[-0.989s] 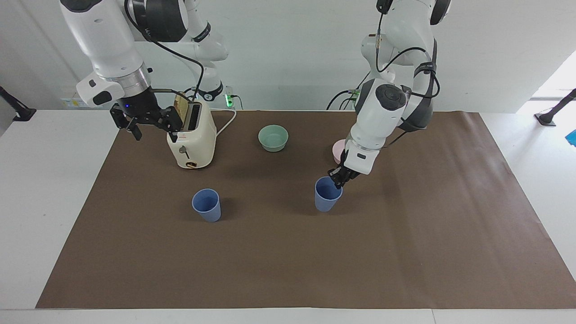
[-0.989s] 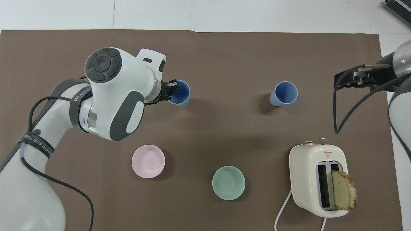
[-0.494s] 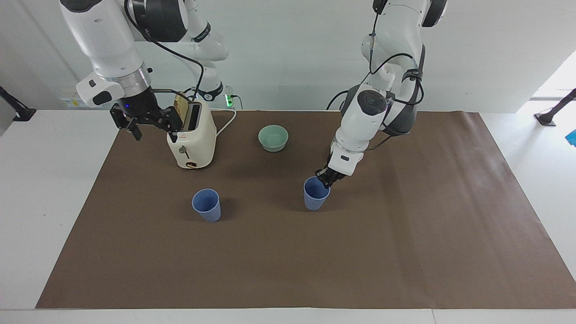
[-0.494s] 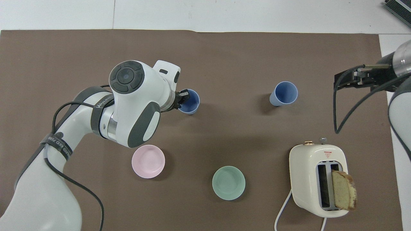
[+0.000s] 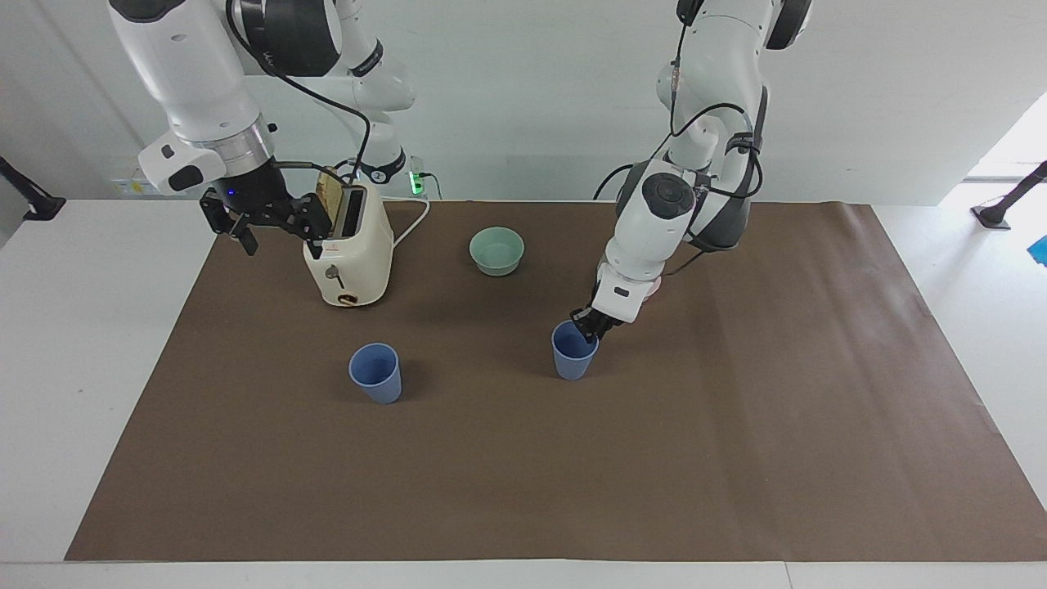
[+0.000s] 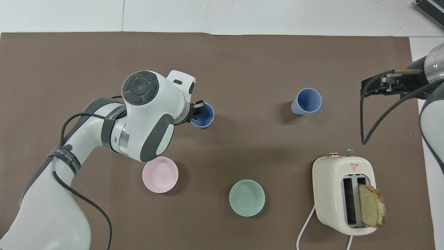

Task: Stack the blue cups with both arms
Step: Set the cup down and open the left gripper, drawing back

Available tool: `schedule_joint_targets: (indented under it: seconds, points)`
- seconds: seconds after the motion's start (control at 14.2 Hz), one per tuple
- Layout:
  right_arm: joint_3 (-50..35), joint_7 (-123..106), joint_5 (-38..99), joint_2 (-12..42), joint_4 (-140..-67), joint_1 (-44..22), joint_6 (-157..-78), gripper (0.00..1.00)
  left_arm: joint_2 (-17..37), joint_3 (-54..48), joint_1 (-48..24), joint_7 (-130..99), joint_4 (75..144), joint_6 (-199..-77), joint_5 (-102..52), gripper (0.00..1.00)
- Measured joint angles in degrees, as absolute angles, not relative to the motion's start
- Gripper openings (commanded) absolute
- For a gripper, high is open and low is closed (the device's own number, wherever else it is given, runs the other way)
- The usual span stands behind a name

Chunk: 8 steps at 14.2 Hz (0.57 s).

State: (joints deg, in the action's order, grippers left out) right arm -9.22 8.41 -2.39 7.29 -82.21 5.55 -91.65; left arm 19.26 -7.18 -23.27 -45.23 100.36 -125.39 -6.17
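Observation:
Two blue cups stand upright over the brown mat (image 5: 736, 458). My left gripper (image 5: 587, 322) is opening at the rim of one blue cup (image 5: 572, 358), letting go of the side of the rim nearest the robots; the gripper also shows in the overhead view (image 6: 196, 109), with the cup (image 6: 204, 117) under it. I cannot tell whether this cup touches the mat. The other blue cup (image 5: 376, 373) stands free toward the right arm's end, also seen in the overhead view (image 6: 307, 101). My right gripper (image 5: 267, 222) hangs open and empty in the air beside the toaster and waits (image 6: 378, 83).
A cream toaster (image 5: 350, 260) with a bread slice (image 6: 372, 205) in one slot stands near the robots at the right arm's end. A green bowl (image 5: 496, 249) and a pink bowl (image 6: 160, 174) sit nearer to the robots than the cups. White tabletop (image 5: 98, 343) surrounds the mat.
My left gripper has carried its blue cup toward the right arm's end, closer to the other cup, slowing in the last half second. The right arm has not moved.

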Motion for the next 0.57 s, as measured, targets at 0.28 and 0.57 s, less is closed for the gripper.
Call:
schedule_joint_targets:
  seconds: [0.28, 0.57]
  points:
    - [-9.19, 8.41, -0.48, 6.66, -86.55, 6.49, -97.54, 1.0, 18.76, -6.03, -22.87, -44.95, 98.79, -124.26, -1.44, 1.0]
    - [-9.16, 8.41, 0.73, 7.71, -95.56, 7.96, -108.83, 1.0, 13.94, -5.12, -17.25, -36.37, 95.94, -115.98, 0.76, 1.0]
